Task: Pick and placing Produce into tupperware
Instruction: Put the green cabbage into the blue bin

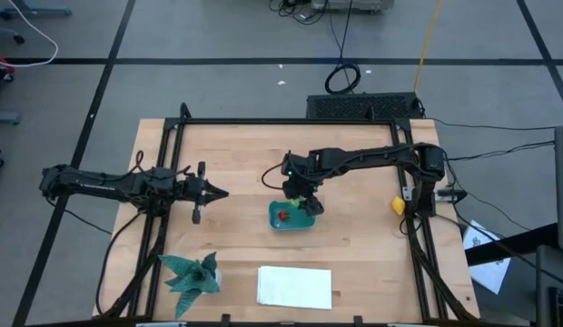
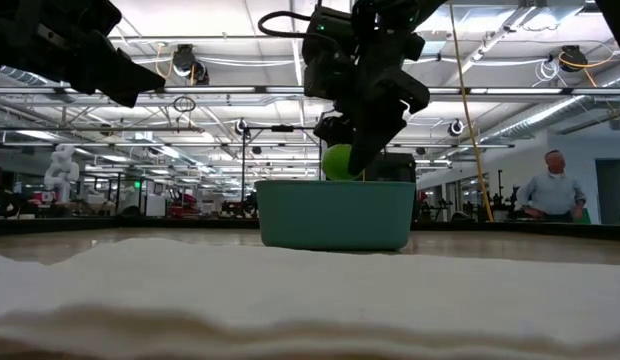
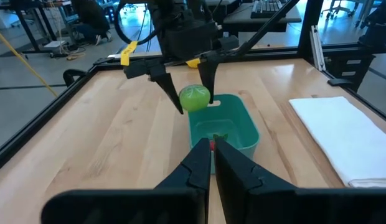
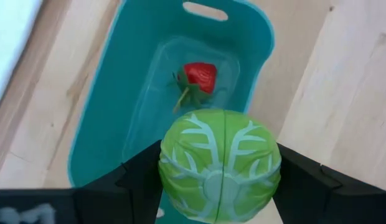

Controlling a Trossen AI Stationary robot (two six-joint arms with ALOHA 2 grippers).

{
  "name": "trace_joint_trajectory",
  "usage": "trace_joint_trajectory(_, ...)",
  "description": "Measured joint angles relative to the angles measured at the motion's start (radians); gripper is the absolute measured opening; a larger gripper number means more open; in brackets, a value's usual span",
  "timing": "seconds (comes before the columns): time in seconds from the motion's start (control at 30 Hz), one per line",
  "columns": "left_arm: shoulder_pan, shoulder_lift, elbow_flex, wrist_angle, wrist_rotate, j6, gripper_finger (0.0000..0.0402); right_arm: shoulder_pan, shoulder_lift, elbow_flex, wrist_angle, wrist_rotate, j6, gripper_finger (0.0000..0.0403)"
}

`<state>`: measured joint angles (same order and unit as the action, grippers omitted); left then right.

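Right jaws point(image 4: 218, 180) grip cabbage point(image 4: 219, 167); wrist view reveals strawberry point(image 4: 199, 74) in tub point(image 4: 103, 124).

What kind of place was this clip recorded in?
Probably a large robotics lab or workshop. The low view shows an open hall with exposed ceiling ducts and a person at the far side; the high view shows cables lying across the floor behind the wooden table.

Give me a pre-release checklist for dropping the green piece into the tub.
1. Right gripper holds the light green produce between its jaws: ok.
2. Green produce above the teal tub, over its far end: ok.
3. Space left inside; only the red produce lies on the floor: ok.
4. Left gripper shut, parked clear of the tub: ok.
5. Yellow produce waiting at the table's right edge: ok.
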<state>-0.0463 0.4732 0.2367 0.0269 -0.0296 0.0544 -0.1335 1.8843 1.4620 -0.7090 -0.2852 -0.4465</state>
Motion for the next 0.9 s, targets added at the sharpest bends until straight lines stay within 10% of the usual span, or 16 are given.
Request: trace_joint_trajectory(0.9,0.000,0.000,0.000,-0.002,0.000,-0.004,0.0026,0.014,0.094,-0.001,-0.030,-0.083,0.015,0.0235)
